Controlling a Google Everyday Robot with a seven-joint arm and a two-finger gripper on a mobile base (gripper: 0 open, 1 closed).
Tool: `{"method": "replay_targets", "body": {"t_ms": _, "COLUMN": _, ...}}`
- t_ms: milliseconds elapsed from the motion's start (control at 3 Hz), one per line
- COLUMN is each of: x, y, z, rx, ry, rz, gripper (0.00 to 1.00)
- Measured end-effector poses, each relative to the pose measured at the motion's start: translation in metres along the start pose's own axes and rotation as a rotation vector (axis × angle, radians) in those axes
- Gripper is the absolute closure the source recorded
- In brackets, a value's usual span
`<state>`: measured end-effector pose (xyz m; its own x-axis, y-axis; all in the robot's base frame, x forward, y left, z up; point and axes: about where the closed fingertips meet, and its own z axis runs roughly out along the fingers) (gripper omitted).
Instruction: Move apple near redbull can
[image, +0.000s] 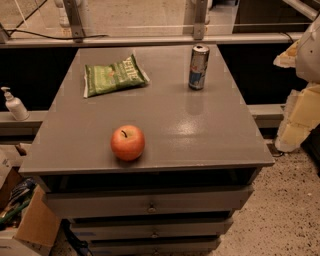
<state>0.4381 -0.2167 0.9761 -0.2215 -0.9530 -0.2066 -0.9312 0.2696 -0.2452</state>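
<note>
The apple (127, 142) is round, red-orange and has a short dark stem. It sits on the grey cabinet top (200, 135), near the front edge and left of centre. The redbull can (198, 67) is slim, silver and blue, and stands upright at the back right of the top. Apple and can are far apart, with bare surface between them. My gripper (302, 75) shows only as a pale white and cream shape at the right edge of the view. It is beyond the cabinet's right side, away from both the apple and the can, and holds nothing I can see.
A flat green chip bag (114, 75) lies at the back left of the top. Drawers (150, 205) are below the front edge. A pump bottle (15, 105) stands on a ledge to the left, and a cardboard box (30, 220) is on the floor at lower left.
</note>
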Motion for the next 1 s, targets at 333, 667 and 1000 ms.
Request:
{"method": "replay_targets", "body": {"t_ms": 333, "x": 0.0, "y": 0.0, "z": 0.0, "rx": 0.0, "ry": 0.0, "rz": 0.0, "gripper": 0.0}}
{"method": "replay_targets", "body": {"t_ms": 667, "x": 0.0, "y": 0.0, "z": 0.0, "rx": 0.0, "ry": 0.0, "rz": 0.0, "gripper": 0.0}}
{"method": "replay_targets", "body": {"t_ms": 1000, "x": -0.017, "y": 0.006, "z": 0.023, "rx": -0.048, "ry": -0.109, "rz": -0.011, "gripper": 0.0}}
